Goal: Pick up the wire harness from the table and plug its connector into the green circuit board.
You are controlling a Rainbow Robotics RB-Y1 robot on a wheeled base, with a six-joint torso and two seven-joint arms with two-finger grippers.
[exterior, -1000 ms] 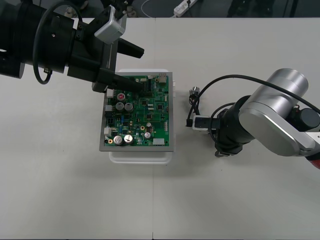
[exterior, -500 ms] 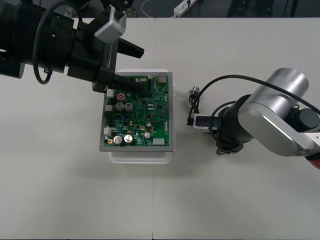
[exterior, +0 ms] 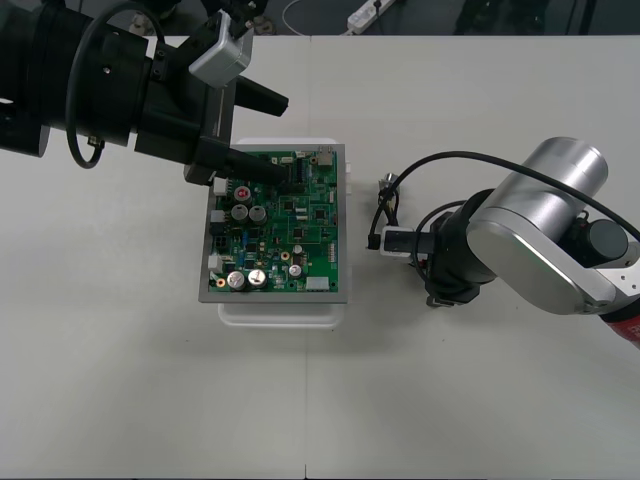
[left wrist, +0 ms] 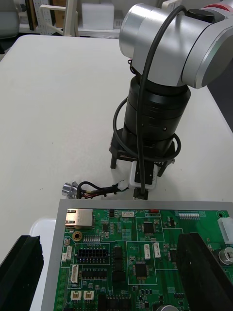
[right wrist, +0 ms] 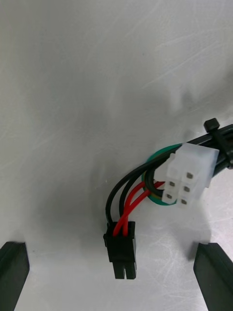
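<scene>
Right claw (right wrist: 112,278) agape, harness plug (right wrist: 121,252) beneath — loose

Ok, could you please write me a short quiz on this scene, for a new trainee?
1. True or false: the black plug of the wire harness is already in the green circuit board.
2. Where does the harness lie? A) on the board B) on the table, at the board's right side C) on the floor
3. Fill in: the left gripper, over the board's far end, and the right gripper, above the plug, are both ____.

Key: 1 false; 2 B; 3 open.
</scene>
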